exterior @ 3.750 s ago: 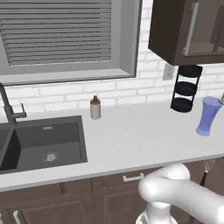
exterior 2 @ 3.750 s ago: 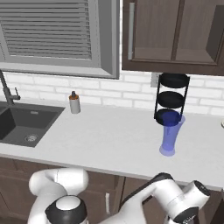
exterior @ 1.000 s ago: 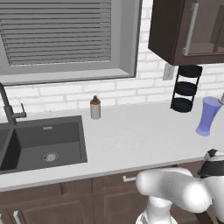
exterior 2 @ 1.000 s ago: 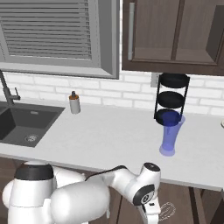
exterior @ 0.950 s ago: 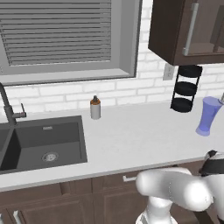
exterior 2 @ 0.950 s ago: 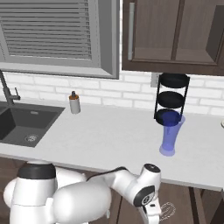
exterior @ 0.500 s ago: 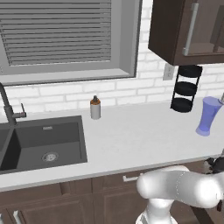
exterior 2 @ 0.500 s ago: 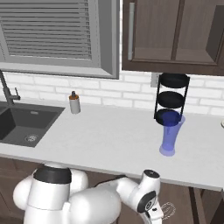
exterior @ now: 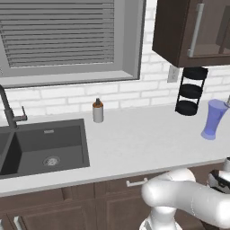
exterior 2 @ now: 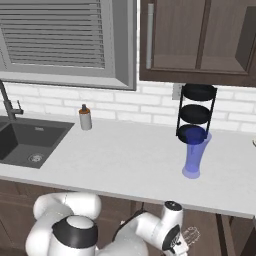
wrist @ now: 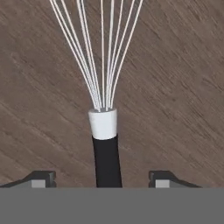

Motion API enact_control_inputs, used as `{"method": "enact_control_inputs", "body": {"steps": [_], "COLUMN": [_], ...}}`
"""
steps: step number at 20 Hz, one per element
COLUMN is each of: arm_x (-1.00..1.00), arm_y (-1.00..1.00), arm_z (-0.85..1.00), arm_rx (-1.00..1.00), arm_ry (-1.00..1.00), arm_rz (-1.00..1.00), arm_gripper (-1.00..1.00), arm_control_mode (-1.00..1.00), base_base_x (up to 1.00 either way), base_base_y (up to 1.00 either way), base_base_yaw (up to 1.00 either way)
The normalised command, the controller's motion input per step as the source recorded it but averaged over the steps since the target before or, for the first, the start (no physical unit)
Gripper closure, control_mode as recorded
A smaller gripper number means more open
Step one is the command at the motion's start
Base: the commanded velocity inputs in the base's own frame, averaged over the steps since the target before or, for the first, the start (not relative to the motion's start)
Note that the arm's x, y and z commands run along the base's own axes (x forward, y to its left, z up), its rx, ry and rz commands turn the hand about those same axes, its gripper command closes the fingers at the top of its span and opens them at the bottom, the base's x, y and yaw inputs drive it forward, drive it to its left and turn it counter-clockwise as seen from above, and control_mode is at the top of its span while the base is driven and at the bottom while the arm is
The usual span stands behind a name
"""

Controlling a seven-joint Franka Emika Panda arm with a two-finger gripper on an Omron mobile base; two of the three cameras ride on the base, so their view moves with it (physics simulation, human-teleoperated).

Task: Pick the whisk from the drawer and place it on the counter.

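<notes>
Across the middle of the left base view runs the off-white stone-look counter [exterior: 134, 143], with a dark grey inset sink [exterior: 42, 146] at left, one brown-capped shaker bottle [exterior: 98, 111], one black tiered rack [exterior: 191, 91] and one blue glass [exterior: 213, 119]. Low under the counter edge, the white arm reaches down; its gripper [wrist: 104, 179] is spread, fingertips either side of the one black-handled wire whisk [wrist: 105, 127] over the brown wooden drawer floor [wrist: 175, 87].

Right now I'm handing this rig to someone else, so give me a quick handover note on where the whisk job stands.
Gripper: open, fingertips either side of the whisk handle, apart from it.
Whisk: lying on the wooden drawer floor, wires pointing away from the hand; not gripped.
Counter: holds a blue glass, a black tiered rack and a shaker bottle.
Done: hand lined up on the handle.
Left: close, lift out, set the whisk on the counter.
</notes>
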Motion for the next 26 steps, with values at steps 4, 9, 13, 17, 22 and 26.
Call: {"method": "enact_control_inputs", "body": {"steps": [4,9,13,17,22,26], "arm_x": [-0.55,-0.98,-0.97,-0.29,0.24,0.70], "arm_y": [-0.35,-0.44,-0.24,0.12,0.72,0.98], "arm_z": [-0.04,0.00,0.02,0.80,1.00,1.00], "arm_rx": [0.09,0.00,0.00,0.00,0.00,-0.04], "arm_ry": [-0.06,0.00,0.00,-0.14,-0.32,-0.28], "arm_rz": [0.00,0.00,-0.01,-0.16,-0.27,-0.20], "arm_gripper": [1.00,1.00,1.00,1.00,1.00,1.00], "arm_control_mode": [-1.00,-1.00,-1.00,-1.00,-1.00,-1.00], "base_base_x": [0.00,0.00,0.00,0.00,0.00,0.00], "base_base_y": [0.00,0.00,0.00,0.00,0.00,0.00], "base_base_yaw": [0.00,0.00,0.00,0.00,0.00,0.00]}}
